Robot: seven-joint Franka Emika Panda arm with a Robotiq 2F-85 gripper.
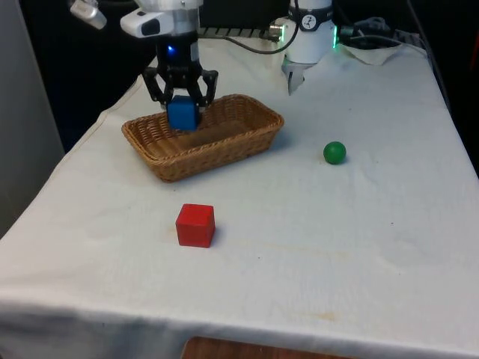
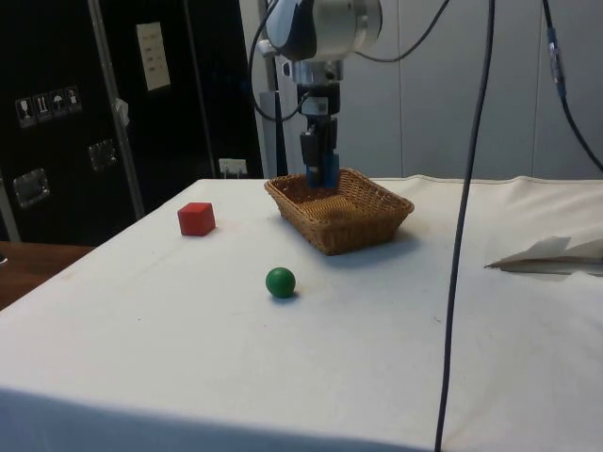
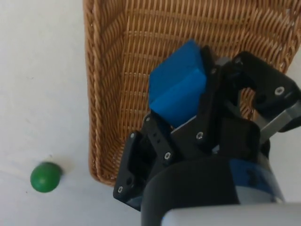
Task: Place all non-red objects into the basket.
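My gripper [image 1: 182, 109] is shut on a blue cube [image 1: 182, 114], which hangs tilted between the fingers just above the inside of the wicker basket [image 1: 224, 155]. The side view puts the gripper [image 2: 320, 171] and cube [image 2: 325, 169] over the basket's [image 2: 350, 235] far end. From the wrist, the cube [image 3: 178, 92] sits over the basket floor [image 3: 113, 70]. A green ball [image 1: 334, 152] [image 2: 280, 282] [image 3: 45, 176] lies on the cloth outside the basket, on the front view's right. A red cube [image 1: 195, 224] [image 2: 196, 218] rests nearer the front edge.
Crumpled white paper [image 2: 556, 254] lies near the robot's base [image 1: 310, 37]. A black cable [image 2: 464, 235] hangs down through the side view. The cloth drops off at the table's edges on both sides.
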